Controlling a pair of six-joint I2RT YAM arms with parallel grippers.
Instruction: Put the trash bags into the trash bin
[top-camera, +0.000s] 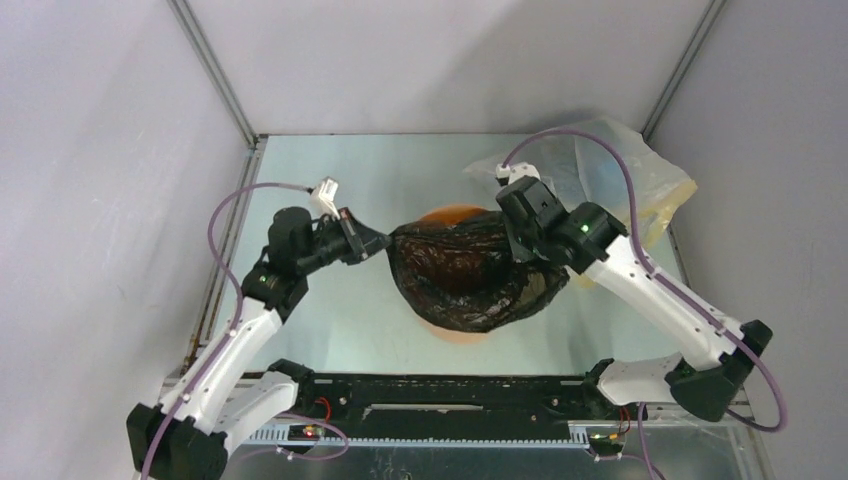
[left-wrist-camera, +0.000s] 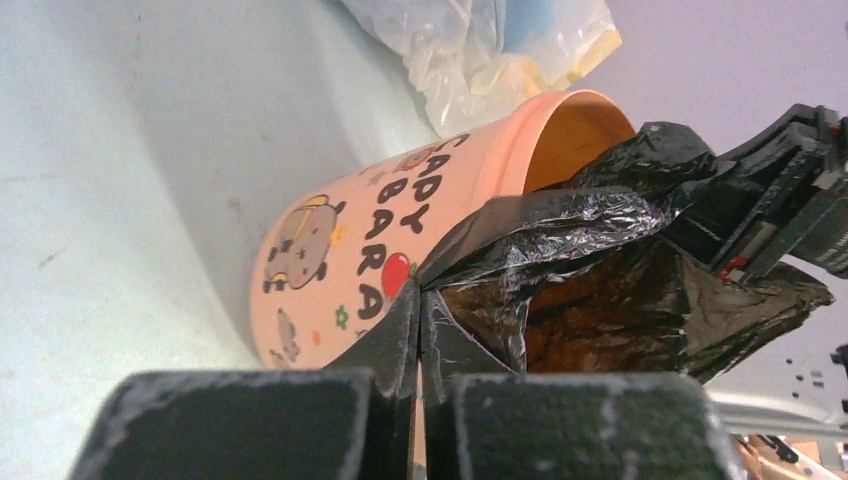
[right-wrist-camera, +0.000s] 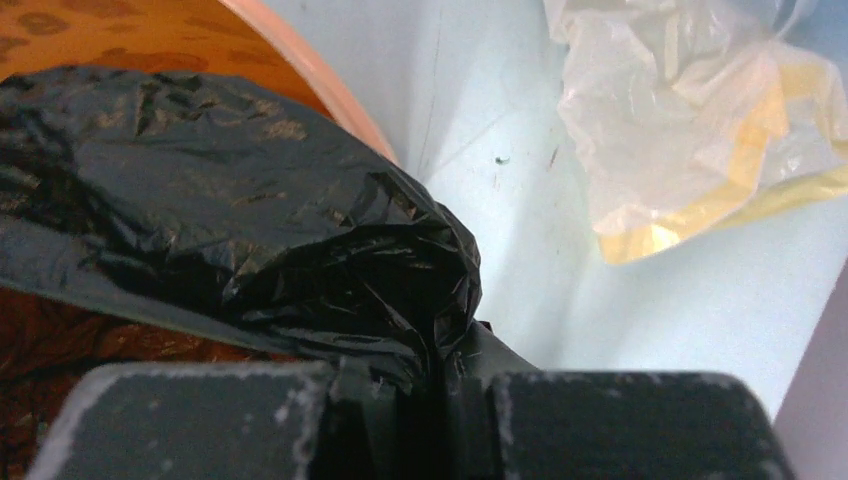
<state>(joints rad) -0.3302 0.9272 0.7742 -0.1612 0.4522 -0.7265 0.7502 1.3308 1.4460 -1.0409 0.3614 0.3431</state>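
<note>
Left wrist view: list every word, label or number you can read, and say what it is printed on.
"BARA": dark letters on the trash bin wall.
"APY": the line above it; a letter before it is unclear.
No other text is readable in any view.

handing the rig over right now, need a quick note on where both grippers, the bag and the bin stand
Left gripper: fingers shut on the left edge of the black trash bag.
Right gripper: fingers shut on the bag's right edge.
Things: the bag is stretched between the two grippers over the mouth of the orange bin, mid-table. The yellowish plastic bag lies apart at the far right corner.
Done: bag gripped on both sides and held over the bin.
Left: get the bag down inside the bin, then open both grippers. How much is already inside cannot be told.
</note>
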